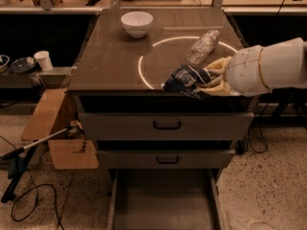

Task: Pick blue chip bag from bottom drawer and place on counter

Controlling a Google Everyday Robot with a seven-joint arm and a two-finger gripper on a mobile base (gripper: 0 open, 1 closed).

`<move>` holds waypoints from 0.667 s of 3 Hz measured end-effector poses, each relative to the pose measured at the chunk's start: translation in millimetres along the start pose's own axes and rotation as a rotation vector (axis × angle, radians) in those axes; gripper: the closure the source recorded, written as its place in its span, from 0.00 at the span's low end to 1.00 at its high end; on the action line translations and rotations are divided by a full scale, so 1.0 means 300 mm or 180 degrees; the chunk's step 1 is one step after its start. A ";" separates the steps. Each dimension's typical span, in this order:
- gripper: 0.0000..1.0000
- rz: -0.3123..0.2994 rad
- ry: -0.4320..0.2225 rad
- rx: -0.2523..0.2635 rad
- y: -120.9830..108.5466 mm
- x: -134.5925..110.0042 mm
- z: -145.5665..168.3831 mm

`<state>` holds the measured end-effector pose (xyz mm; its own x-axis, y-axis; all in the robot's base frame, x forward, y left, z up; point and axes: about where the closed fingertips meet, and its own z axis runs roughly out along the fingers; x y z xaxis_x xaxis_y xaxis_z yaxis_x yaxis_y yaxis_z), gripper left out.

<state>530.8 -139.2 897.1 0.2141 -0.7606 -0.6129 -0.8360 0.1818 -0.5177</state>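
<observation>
The blue chip bag (184,80), dark navy and crumpled with white lettering, hangs over the front edge of the counter (115,61), near the glowing white circle (144,73). My gripper (207,82) reaches in from the right on a thick white arm and is shut on the bag, its cream fingers (217,76) wrapped around the bag's right side. Below, the bottom drawer (163,202) is pulled out, showing a bare grey floor.
A white bowl (136,23) stands at the back left of the counter, and a clear plastic bottle (203,46) lies inside the circle. Two shut drawers with black handles (167,125) sit under the top. A cardboard box (57,128) and cables lie on the floor at left.
</observation>
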 end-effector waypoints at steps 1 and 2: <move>1.00 -0.0111 0.0030 0.0087 -0.067 -0.014 0.007; 1.00 -0.0111 0.0030 0.0087 -0.067 -0.014 0.007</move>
<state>547.7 -138.3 908.8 0.2380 -0.7726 -0.5886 -0.8139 0.1720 -0.5549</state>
